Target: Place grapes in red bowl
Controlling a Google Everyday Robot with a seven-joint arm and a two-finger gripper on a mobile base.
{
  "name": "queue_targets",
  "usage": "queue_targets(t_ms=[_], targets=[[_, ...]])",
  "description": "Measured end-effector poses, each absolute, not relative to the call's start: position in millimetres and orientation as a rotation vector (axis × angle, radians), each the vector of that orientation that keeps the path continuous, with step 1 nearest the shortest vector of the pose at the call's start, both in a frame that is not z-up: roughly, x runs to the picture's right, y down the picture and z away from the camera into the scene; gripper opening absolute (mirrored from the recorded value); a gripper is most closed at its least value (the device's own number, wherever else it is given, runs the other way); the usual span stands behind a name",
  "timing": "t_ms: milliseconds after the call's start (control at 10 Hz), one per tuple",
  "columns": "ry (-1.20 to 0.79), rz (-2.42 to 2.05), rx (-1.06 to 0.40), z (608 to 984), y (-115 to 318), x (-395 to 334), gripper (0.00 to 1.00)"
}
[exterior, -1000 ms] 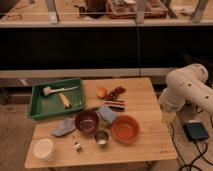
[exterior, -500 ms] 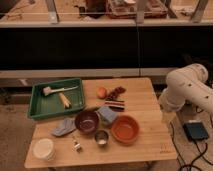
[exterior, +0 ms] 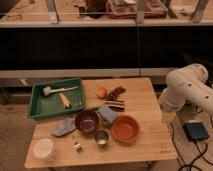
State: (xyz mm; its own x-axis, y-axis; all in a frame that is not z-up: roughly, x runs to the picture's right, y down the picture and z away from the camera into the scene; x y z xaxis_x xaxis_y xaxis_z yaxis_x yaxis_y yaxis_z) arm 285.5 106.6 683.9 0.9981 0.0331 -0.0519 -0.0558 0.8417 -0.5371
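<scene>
The grapes (exterior: 118, 91), a small dark reddish-purple bunch, lie on the wooden table (exterior: 145, 100) near its far edge, just right of a round orange fruit (exterior: 102, 92). The red bowl (exterior: 125, 128), wide and orange-red, stands near the table's front, below and slightly right of the grapes. It looks empty. My white arm (exterior: 187, 90) stands off the table's right side. The gripper (exterior: 168, 116) hangs at the arm's lower end beside the table's right edge, well away from the grapes and the bowl.
A flat dark striped block (exterior: 115, 104) lies between the grapes and the red bowl. A maroon bowl (exterior: 87, 121), metal cup (exterior: 101, 137), blue-grey pad (exterior: 107, 114), grey cloth (exterior: 64, 127), white cup (exterior: 43, 148) and green tray (exterior: 40, 107) lie to the left. A black box (exterior: 195, 131) sits on the floor.
</scene>
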Motion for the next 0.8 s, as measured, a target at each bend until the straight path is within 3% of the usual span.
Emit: queue_targets(t_ms=[400, 800], targets=[[0.029, 0.025, -0.556, 684, 103, 284, 0.65], [-0.151, -0.349, -0.462, 696, 52, 258, 0.65]])
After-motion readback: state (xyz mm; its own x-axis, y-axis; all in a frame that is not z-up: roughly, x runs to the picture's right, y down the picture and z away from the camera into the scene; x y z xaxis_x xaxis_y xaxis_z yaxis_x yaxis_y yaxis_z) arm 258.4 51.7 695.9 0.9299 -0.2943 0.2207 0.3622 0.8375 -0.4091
